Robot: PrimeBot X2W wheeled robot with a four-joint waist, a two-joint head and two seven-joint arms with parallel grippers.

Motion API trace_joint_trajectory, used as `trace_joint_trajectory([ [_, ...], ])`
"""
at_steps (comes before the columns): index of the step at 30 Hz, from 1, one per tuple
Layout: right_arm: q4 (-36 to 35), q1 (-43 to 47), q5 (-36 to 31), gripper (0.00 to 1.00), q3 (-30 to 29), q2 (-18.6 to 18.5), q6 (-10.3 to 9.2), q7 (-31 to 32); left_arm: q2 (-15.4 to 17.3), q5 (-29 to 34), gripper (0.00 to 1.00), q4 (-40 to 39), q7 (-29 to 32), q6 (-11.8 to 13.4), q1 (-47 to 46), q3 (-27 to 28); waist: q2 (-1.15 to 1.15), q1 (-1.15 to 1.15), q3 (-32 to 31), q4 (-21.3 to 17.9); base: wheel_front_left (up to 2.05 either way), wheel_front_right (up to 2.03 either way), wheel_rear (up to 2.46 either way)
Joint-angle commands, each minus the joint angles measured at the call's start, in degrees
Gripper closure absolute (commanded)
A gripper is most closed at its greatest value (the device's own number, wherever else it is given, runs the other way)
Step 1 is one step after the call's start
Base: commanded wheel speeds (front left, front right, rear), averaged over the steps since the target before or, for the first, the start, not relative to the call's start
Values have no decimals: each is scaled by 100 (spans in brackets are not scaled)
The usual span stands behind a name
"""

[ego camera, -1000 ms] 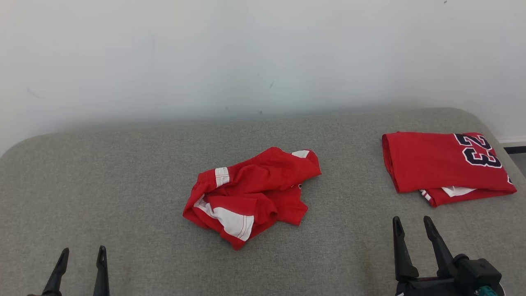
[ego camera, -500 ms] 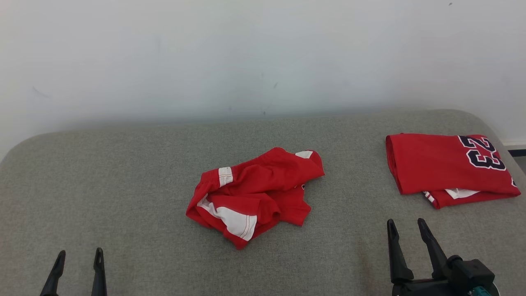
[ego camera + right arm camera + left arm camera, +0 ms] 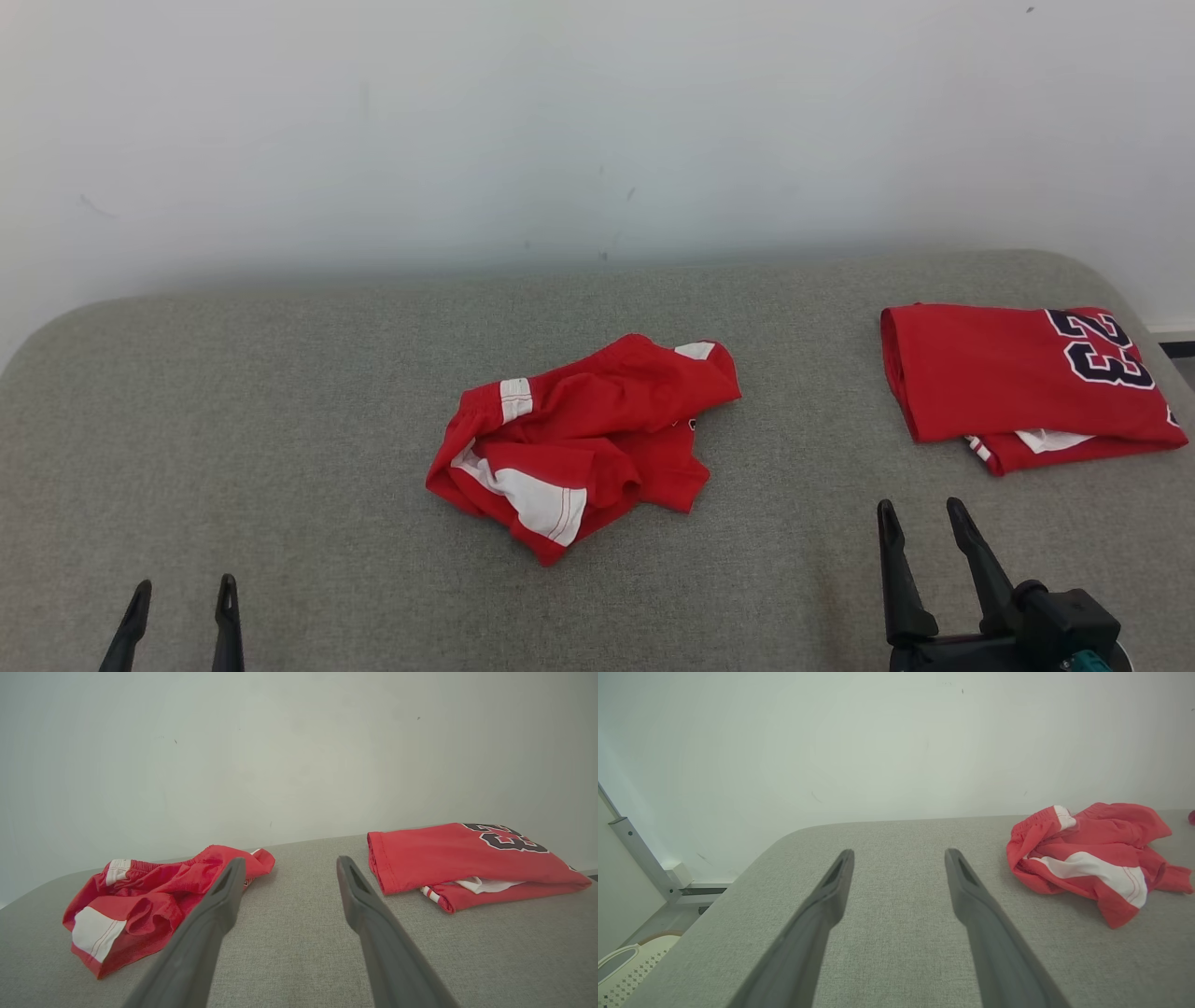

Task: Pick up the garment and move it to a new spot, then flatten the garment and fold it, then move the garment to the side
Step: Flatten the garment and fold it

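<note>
A crumpled red garment [image 3: 583, 443] with white panels lies in a heap near the middle of a grey cushion [image 3: 280, 420], touched by neither gripper. Well apart to its right, a folded red jersey [image 3: 1008, 373] bearing a dark number 23 sits near the cushion's right edge, a strip of white fabric showing under its near fold.

The left gripper [image 3: 183, 586] shows at the lower left of the head view, its two dark fingers spread with nothing between them. The garment lies ahead of it and off to its right. The right gripper [image 3: 919, 509] stands at the lower right, jaws likewise parted and empty, pointing at the bare cushion between garment and jersey.

A pale wall [image 3: 560, 121] with a few small marks rises behind the cushion. In the left wrist view, a metal rail [image 3: 635, 851] and a white perforated object [image 3: 626, 966] show beyond the cushion's left corner.
</note>
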Motion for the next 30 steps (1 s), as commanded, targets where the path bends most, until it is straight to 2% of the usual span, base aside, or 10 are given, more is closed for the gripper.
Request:
trace_joint_trajectory([
  [1, 17, -28, -11, 0, 9, -3, -15, -8, -26, 58, 0, 30, -19, -1, 32, 30, 0, 0, -2, 0, 0, 0, 0],
  [6, 31, -26, -17, 0, -1, -3, -15, -8, -59, 105, 0, 81, -20, -63, 29, 36, 0, 0, -9, 1, 0, 0, 0],
  [12, 53, -129, 10, 0, 89, -3, -15, -8, 52, 126, 0, 96, 46, -283, -405, -109, 0, 0, 57, -93, 0, 0, 0],
  [17, 80, -295, 99, 0, 298, -3, -15, -8, 164, 101, 0, 142, 302, -629, -1133, -288, 0, 0, 194, -344, 0, 0, 0],
  [23, 95, -529, 238, 0, 549, -5, -15, -7, 342, 50, 0, 526, 869, -1259, -2211, -730, 0, 0, 415, -773, 0, 0, 0],
  [25, 97, -618, 297, 0, 625, -5, -15, -8, 386, 26, 0, 668, 1067, -1373, -2543, -945, 0, 0, 506, -917, 0, 0, 0],
  [30, 96, -726, 434, 0, 769, -3, -15, -8, 435, -247, 0, 988, 1455, -1478, -3097, -1302, 0, 0, 675, -1188, 0, 0, 0],
])
